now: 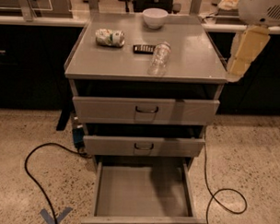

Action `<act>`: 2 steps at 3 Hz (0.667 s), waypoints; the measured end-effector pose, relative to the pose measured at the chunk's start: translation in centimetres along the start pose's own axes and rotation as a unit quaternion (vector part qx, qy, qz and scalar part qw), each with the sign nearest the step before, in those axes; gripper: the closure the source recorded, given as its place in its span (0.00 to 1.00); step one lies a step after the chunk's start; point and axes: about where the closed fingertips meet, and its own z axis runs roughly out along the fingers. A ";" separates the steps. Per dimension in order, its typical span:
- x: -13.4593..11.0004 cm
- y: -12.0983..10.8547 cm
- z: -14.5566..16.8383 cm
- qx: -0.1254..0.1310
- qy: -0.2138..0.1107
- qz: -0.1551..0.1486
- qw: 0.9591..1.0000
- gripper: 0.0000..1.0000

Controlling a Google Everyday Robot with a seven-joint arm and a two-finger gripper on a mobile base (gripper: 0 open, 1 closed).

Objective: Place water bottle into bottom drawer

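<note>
Water bottle [159, 58] lies on its side on cabinet top [193, 46], near the front, well apart from gripper [238, 66]. Gripper hangs just off cabinet's right edge, about level with top; open. Bottle's cap end just beside small dark flat object [144, 49]. Crushed can [110, 37] further left. White bowl [155, 17] at back. Bottom drawer [142, 192] pulled out, grey floor showing.

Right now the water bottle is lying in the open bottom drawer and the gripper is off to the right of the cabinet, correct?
Not quite. In the camera view the water bottle lies on the cabinet top, not in the bottom drawer. The rest holds: that drawer is open and the gripper is off to the right of the cabinet.
</note>
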 end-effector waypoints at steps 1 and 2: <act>-0.9 -2.9 1.3 -0.013 -0.027 -0.048 0.998 0.00; -1.7 -5.0 2.8 -0.029 -0.051 -0.090 0.994 0.00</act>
